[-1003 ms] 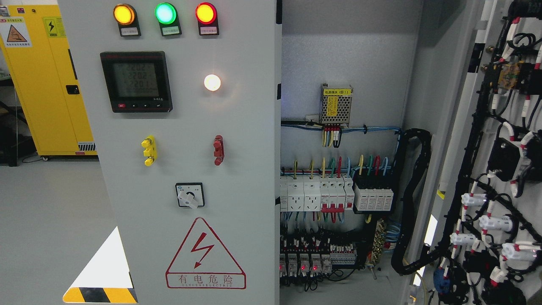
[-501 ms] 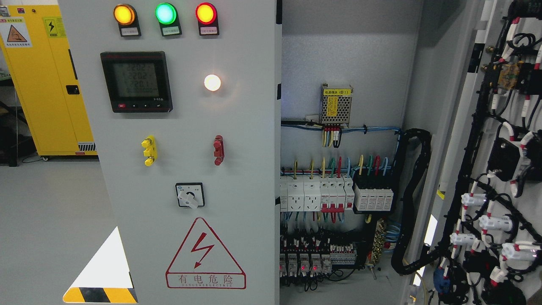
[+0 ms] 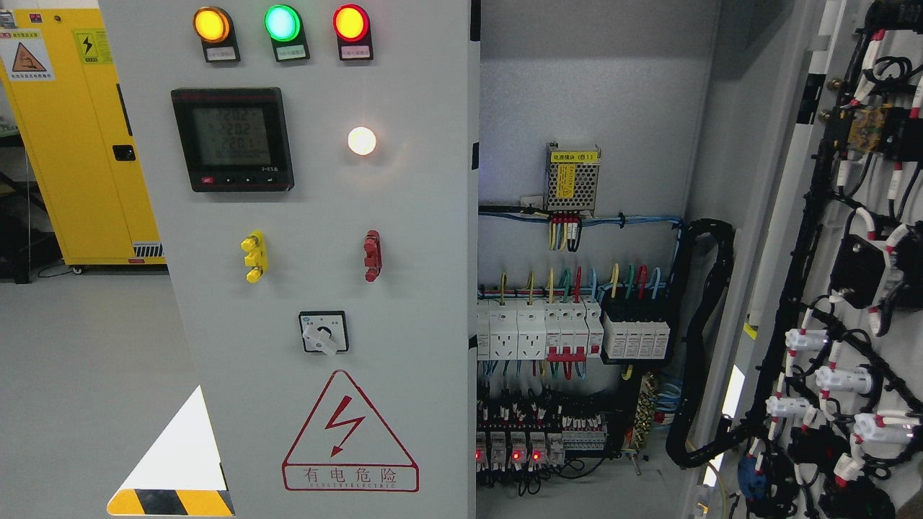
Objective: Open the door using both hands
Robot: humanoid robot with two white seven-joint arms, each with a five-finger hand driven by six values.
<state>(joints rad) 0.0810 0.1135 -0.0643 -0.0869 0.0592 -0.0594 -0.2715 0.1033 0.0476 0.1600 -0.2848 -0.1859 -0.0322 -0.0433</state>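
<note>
The grey left door [image 3: 418,216] of the electrical cabinet stands shut, facing me, with four lit lamps, a black meter [image 3: 232,139], a yellow handle [image 3: 253,256], a red handle [image 3: 372,255] and a rotary switch [image 3: 323,332]. The right door [image 3: 858,288] is swung wide open at the right edge, its inner side covered in black wiring. Between them the cabinet interior [image 3: 584,317] shows breakers and coloured wires. Neither of my hands nor arms appears in the head view.
A yellow safety cabinet [image 3: 79,137] stands on the grey floor at the far left. A red lightning warning triangle [image 3: 350,432] marks the lower left door. A black cable bundle [image 3: 703,339] loops from the interior toward the open door.
</note>
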